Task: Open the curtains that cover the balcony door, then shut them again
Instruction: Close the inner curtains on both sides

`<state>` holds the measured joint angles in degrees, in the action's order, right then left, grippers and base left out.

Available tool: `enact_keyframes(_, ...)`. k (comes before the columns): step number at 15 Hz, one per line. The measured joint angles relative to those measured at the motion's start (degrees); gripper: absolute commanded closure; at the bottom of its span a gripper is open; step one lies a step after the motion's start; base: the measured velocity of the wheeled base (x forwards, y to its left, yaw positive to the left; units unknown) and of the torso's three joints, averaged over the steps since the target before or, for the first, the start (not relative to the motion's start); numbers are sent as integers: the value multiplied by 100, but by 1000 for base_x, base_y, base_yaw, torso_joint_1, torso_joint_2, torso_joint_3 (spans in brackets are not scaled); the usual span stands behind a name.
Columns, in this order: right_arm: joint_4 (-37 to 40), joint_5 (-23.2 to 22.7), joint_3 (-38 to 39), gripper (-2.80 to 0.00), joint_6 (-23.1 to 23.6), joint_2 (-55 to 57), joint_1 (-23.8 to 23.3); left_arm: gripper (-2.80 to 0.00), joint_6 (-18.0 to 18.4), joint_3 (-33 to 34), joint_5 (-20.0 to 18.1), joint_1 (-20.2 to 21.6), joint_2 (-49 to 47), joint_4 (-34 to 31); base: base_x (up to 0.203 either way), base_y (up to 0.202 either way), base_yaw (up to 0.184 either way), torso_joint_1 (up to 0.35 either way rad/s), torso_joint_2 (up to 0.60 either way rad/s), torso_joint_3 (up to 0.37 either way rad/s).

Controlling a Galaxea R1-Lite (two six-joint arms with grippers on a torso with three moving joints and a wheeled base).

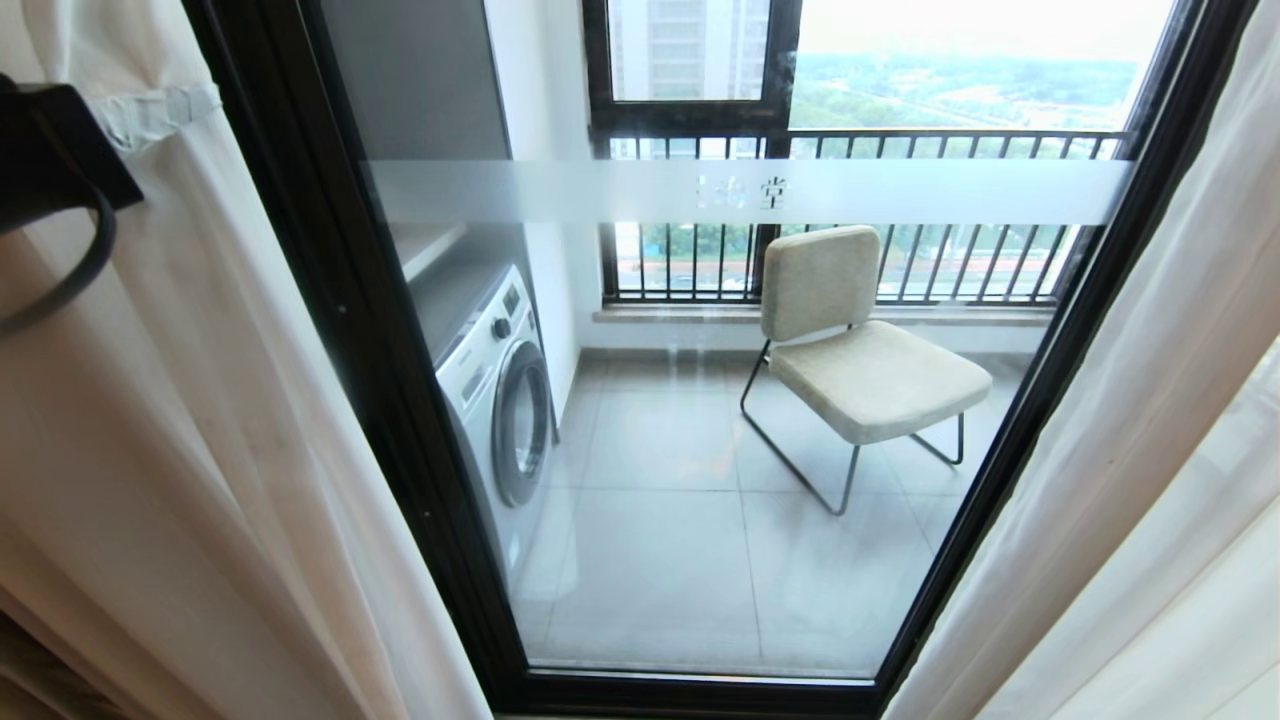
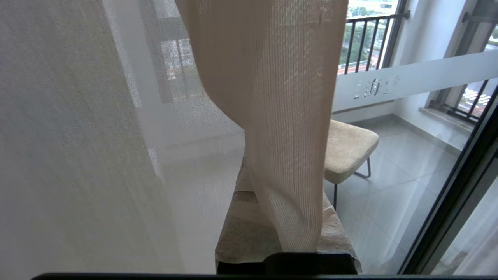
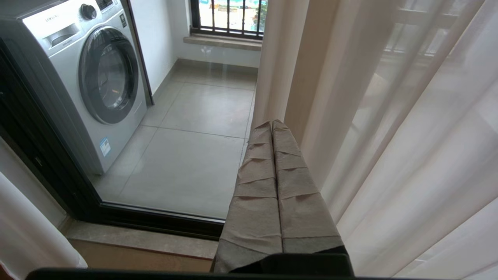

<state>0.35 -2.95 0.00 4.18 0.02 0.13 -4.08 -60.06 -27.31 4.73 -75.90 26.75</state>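
Observation:
The balcony door (image 1: 345, 300), clear glass in a thick black frame with a frosted band (image 1: 900, 190), stands uncovered. The curtains hang bunched at either side, the left curtain (image 1: 200, 450) and the right curtain (image 1: 1130, 450). My left arm (image 1: 45, 150) reaches into the left curtain at the upper left. In the left wrist view a fold of beige woven cloth (image 2: 280, 136) runs down between the tape-wrapped fingers of my left gripper (image 2: 272, 186), which is shut on it, with white sheer (image 2: 78, 155) beside it. My right gripper (image 3: 273, 126) is shut and empty, close to the right curtain (image 3: 389, 136).
Behind the glass a white washing machine (image 1: 495, 390) stands on the left and a beige chair (image 1: 860, 350) on metal legs in the middle. A black railing (image 1: 950, 270) lines the far window. The door's sill (image 3: 136, 237) runs along the floor.

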Motion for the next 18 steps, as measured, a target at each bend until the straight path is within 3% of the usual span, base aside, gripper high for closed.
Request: enact_keyframes(18,-5,1,0,0,0,0,0,0,1,74,-4,-15,86,-8,0,-183,3,4,2,2)
